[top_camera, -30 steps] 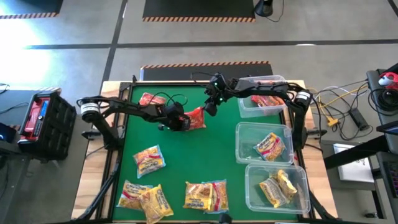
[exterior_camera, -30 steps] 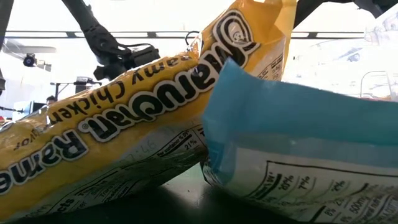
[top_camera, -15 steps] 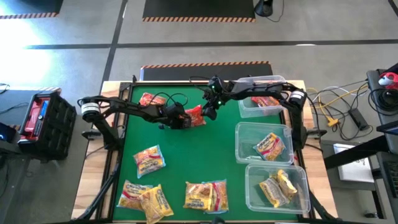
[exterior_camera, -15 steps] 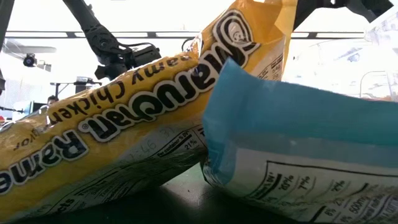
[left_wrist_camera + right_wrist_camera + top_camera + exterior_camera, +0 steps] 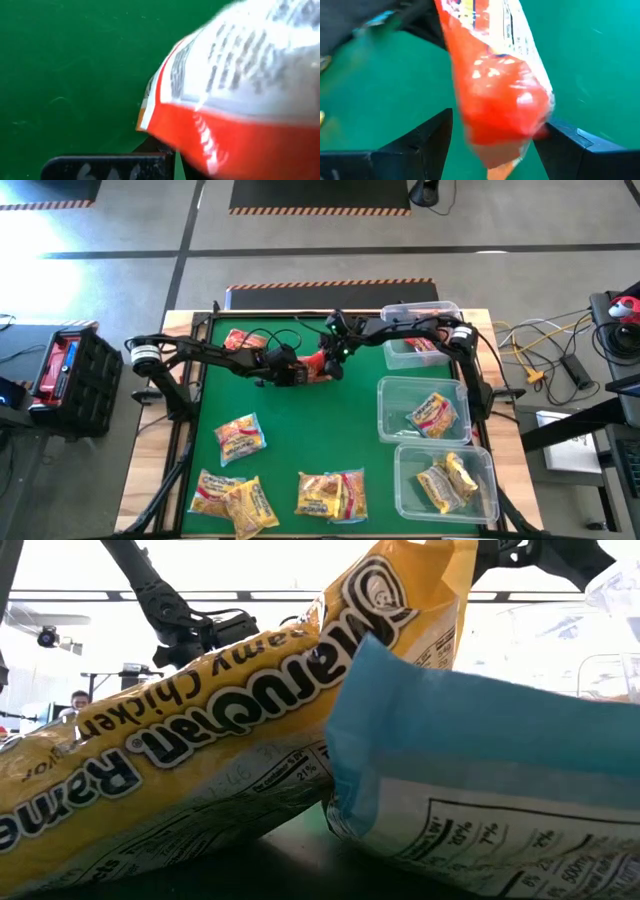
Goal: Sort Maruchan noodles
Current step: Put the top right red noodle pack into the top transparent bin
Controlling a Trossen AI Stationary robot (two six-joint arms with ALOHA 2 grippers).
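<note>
In the high view my left gripper (image 5: pixel 297 370) is over the table's far middle, shut on a red Maruchan packet (image 5: pixel 318 363). My right gripper (image 5: pixel 335 352) reaches in from the right. It is open, and in the right wrist view its fingers stand on either side of the red packet's (image 5: pixel 495 95) free end. Another red packet (image 5: pixel 240 340) lies flat near the far left. Yellow packets (image 5: pixel 240 434) (image 5: pixel 226 496) and a yellow and blue pair (image 5: pixel 332 494) lie along the near side. My left gripper pinches the red packet by its left end (image 5: pixel 162 137), coming from the table's left and pointing mostly down. The packet is lifted off the green mat and sticks out toward my right gripper. Whether my right gripper (image 5: pixel 492 150) touches the packet's free end, I cannot tell.
Three clear bins stand along the right edge: the far bin (image 5: pixel 392 350) holds red packets, and the middle bin (image 5: pixel 390 395) and near bin (image 5: pixel 405 490) hold yellow ones. A yellow packet (image 5: pixel 200 730) and a blue-white one (image 5: pixel 480 770) fill the low view. The green mat's middle (image 5: pixel 320 420) is bare.
My right arm has moved toward the table's near side, bringing its open gripper around the free end of the red packet. My left gripper has kept its hold, and the packet has shifted slightly toward the far edge.
</note>
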